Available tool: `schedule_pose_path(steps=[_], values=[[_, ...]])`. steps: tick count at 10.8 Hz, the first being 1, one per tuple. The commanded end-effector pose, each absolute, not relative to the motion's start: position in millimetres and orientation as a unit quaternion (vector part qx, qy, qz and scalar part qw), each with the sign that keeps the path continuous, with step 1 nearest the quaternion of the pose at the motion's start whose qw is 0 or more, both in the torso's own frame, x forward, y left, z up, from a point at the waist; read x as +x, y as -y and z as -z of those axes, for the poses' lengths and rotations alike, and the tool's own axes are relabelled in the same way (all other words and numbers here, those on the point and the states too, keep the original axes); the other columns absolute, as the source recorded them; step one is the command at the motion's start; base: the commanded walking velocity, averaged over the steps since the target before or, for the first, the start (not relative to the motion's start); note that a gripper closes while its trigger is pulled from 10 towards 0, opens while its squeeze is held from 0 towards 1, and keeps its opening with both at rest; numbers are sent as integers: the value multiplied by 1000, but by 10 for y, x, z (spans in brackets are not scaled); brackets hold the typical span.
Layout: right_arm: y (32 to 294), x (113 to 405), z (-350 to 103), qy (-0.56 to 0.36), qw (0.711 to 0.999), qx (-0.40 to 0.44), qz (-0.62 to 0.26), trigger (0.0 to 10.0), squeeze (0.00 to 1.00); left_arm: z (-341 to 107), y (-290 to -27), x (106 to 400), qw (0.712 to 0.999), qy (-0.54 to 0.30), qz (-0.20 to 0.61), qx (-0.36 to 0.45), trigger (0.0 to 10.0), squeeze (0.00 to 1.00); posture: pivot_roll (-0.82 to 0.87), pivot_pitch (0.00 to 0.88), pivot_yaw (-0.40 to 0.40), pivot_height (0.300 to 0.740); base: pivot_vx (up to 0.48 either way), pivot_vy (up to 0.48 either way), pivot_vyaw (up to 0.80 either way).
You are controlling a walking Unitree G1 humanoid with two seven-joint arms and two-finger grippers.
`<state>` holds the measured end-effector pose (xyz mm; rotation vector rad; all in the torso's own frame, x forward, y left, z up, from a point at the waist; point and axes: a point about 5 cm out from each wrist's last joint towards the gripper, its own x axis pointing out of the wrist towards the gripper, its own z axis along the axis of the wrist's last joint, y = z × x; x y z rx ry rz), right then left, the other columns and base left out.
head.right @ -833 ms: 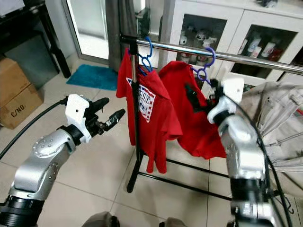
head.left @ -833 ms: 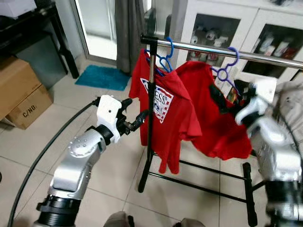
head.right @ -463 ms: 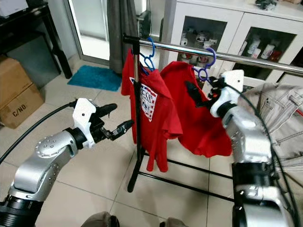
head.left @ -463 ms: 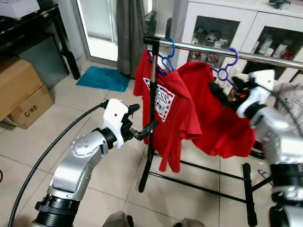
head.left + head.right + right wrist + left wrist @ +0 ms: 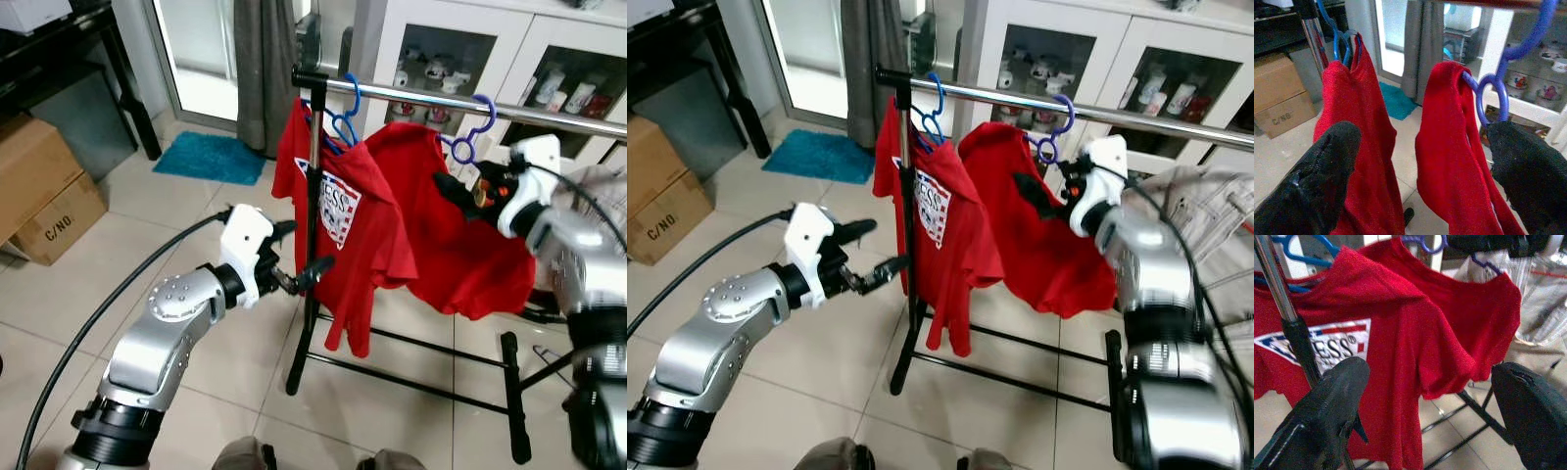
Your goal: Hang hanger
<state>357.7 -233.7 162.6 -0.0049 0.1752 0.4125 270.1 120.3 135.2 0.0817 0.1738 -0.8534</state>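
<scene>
A silver rail (image 5: 411, 96) on a black post (image 5: 312, 245) carries two red shirts. The printed shirt (image 5: 343, 220) hangs from a blue hanger (image 5: 345, 110). A plain red shirt (image 5: 446, 245) hangs from a purple hanger (image 5: 472, 132) whose hook sits over the rail. My right gripper (image 5: 460, 186) is open just below that hanger's loop (image 5: 1493, 93), with the shirt's collar between its spread fingers (image 5: 1322, 181). My left gripper (image 5: 306, 247) is open beside the post (image 5: 1295, 328), facing the printed shirt and holding nothing.
Cardboard boxes (image 5: 39, 186) and a black table (image 5: 98, 39) stand at the left, with a blue mat (image 5: 206, 157) behind. A white glass-door cabinet (image 5: 441, 49) is behind the rack. Beige cloth (image 5: 1205, 225) lies at the right. The rack's base bars (image 5: 411, 387) cross the floor.
My left gripper has moved right, up to the rack's post. My right gripper has moved left, closer to the purple hanger.
</scene>
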Motion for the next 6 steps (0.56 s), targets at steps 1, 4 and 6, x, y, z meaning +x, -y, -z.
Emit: schedule_pose_path(steps=[1, 4, 6], values=[[2383, 3620, -1696, -90, 975, -21, -204, 10000, 1000, -1392, -1163, 2692, 899, -84, 427, 52, 10000, 1000, -30, 0, 2, 740, 0, 0, 0], [2300, 3746, -1654, -146, 965, -38, -215, 10000, 0, -1354, -1130, 2651, 890, -96, 442, 52, 10000, 0, -26, 0, -11, 740, 0, 0, 0], [2300, 3834, -1680, -146, 974, -32, -173, 10000, 0, -1366, -1131, 2656, 889, -97, 445, 54, 10000, 0, -21, 0, -12, 740, 0, 0, 0]])
